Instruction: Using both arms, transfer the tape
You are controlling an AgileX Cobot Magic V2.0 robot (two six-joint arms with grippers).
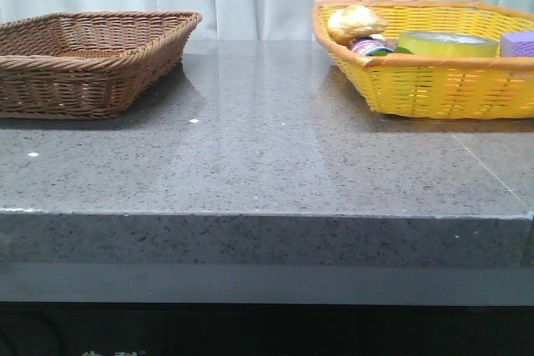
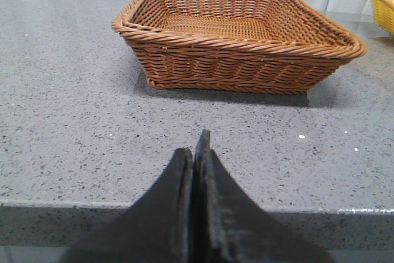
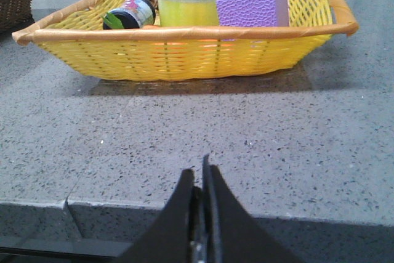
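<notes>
Front cam for me: brown wicker basket (image 1: pixel 88 60) upper left, yellow basket (image 1: pixel 434 72) upper right, with the tape (image 1: pixel 448 43) lying flat inside it between a small multicoloured roll (image 1: pixel 371 47) and a purple block (image 1: pixel 517 42). Wide bare grey table (image 1: pixel 267 156) between the baskets, front edge across the lower frame. No arms visible here.

Left wrist cam: left gripper (image 2: pixel 198 152) pressed together over the table edge, brown basket well ahead.

Right wrist cam: right gripper (image 3: pixel 200 180) pressed together too, and only here I can read green print on the tape's white core.
</notes>
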